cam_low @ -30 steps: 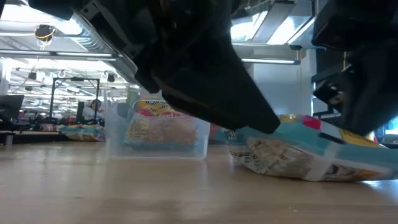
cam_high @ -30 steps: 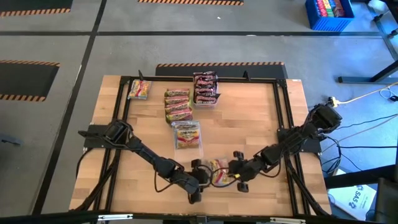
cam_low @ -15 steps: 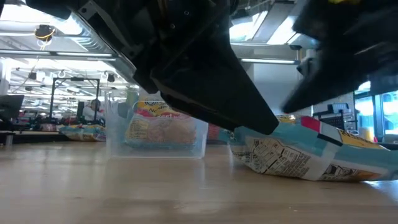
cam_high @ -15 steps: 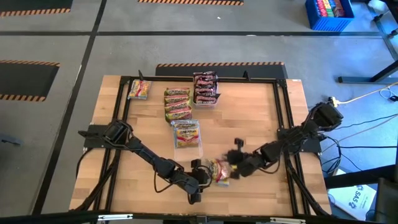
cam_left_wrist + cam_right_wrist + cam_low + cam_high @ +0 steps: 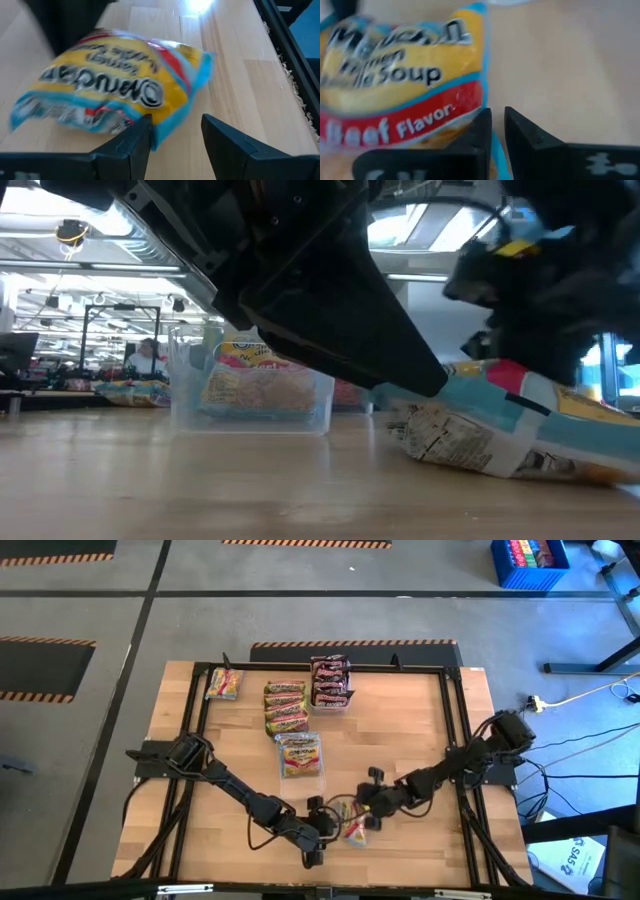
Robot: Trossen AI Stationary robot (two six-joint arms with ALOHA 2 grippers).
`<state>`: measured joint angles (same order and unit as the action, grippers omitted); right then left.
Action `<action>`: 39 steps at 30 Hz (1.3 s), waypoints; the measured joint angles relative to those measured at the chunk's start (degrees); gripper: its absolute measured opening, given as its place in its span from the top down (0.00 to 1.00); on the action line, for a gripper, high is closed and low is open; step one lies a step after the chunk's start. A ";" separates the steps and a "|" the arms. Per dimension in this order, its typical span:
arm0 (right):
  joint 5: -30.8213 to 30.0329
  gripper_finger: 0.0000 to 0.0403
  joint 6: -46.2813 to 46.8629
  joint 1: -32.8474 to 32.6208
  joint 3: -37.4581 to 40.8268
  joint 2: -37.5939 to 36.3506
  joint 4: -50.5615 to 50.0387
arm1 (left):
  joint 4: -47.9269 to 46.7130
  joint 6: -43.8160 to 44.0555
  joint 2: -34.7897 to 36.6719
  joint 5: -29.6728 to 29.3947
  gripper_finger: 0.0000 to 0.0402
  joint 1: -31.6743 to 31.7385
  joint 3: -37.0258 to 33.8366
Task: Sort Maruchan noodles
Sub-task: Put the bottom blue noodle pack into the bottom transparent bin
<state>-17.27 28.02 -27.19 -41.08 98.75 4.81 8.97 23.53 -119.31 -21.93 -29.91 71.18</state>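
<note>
One yellow Maruchan noodles packet (image 5: 352,823) with blue edges and a red band lies loose on the wood near the table's near edge, between my two grippers. My left gripper (image 5: 175,135) stands open at the packet's left end, and a blue corner of the packet reaches in beside one finger. My right gripper (image 5: 497,125) is shut and comes down on the packet's right edge. In the low view the packet (image 5: 490,435) lies tilted, its right part raised under the arms. My left gripper: the packet's blue corner (image 5: 156,142) lies just beside one finger (image 5: 135,142), and I cannot tell whether they touch. My right gripper has its shut fingertips over the packet's blue side edge (image 5: 485,85), slanting down from the table's right; the fingers hide the spot itself.
Clear trays stand farther back: one with yellow packets (image 5: 300,755), one with green-and-orange packets (image 5: 285,708), one with dark brown-red packets (image 5: 330,682). A loose packet (image 5: 223,683) lies at the far left corner. A black frame (image 5: 455,740) borders the table.
My right gripper has swung toward the far edge, then gone left and down onto the packet's right edge, tipping more steeply, still shut. The packet has shifted a little on the table. My left gripper has kept still.
</note>
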 joint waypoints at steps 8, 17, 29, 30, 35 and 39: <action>8.85 0.91 8.86 -8.20 0.04 -2.39 0.43 | 0.02 -0.02 0.00 -0.31 0.58 0.11 -0.01; 12.56 0.91 9.36 -12.98 -3.39 -4.21 -4.83 | 0.04 -0.07 0.00 -1.11 0.58 0.28 -0.02; -4.49 0.83 5.12 -9.88 -6.78 -7.51 -8.12 | -0.02 -0.13 0.00 -1.11 0.58 0.22 -0.02; -3.52 0.79 5.10 -9.16 -6.78 -7.51 -8.09 | -0.05 -0.13 0.00 -1.11 0.58 0.22 -0.02; 4.21 0.50 4.86 -4.97 -6.78 -7.51 -7.89 | -0.12 -0.13 0.00 -1.11 0.58 0.22 -0.02; 7.87 0.25 6.09 -2.64 -6.78 -7.32 -7.37 | -0.25 -0.13 0.00 -1.07 0.58 0.22 -0.02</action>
<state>-9.40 34.12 -29.83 -47.86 91.44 -2.56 8.73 23.40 -119.31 -23.00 -29.69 71.16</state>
